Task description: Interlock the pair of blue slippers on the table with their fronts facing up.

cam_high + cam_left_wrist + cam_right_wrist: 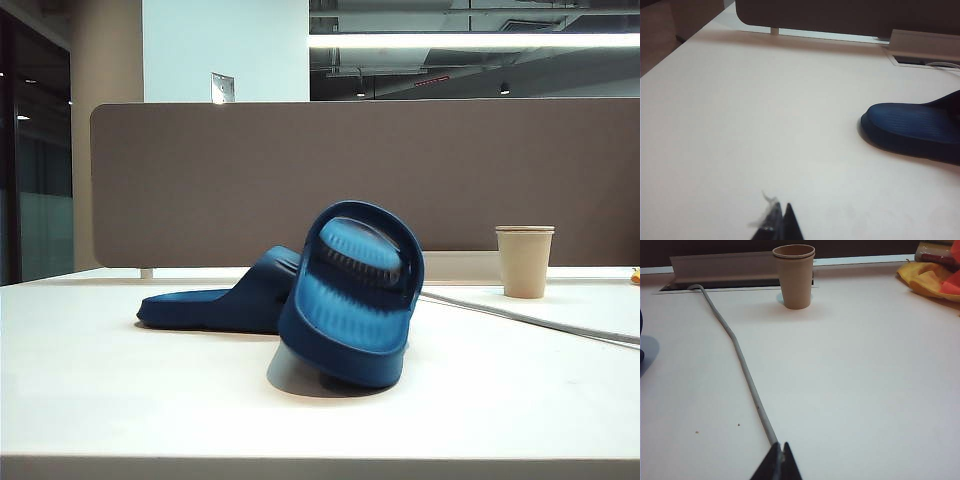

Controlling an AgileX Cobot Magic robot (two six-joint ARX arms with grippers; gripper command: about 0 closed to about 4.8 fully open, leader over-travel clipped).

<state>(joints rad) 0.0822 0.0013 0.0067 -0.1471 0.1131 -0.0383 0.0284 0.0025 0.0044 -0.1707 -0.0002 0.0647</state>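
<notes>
The table (120, 380) carries 2 blue slippers near its middle. Slipper 1 (225, 300) lies flat on its sole, lengthwise across the exterior view, with its open end toward the left. Slipper 2 (355, 295) stands tilted on its edge, footbed facing the camera, strap at the top. It leans against slipper 1 and touches it at that slipper's strap end. The pair is not interlocked.

A partition panel (300, 180) runs along the back edge of the table. A paper cup (524, 260) stands upright to the right of the slippers, well apart from them. A grey cable (540, 318) runs across the table from behind slipper 2 toward the right edge of the view.

Left gripper (780, 222): fingers clenched, tips together, grasping nothing. It hangs above bare table, well apart from slipper 1, whose end shows ahead of it.

Right gripper (780, 460): fingers clenched, tips together, grasping nothing. It hangs directly above the cable, with the cup far ahead. Yellow and red material (935, 280) lies near the back edge beyond the cup; it cannot be identified.

Neither gripper appears in the exterior view.
</notes>
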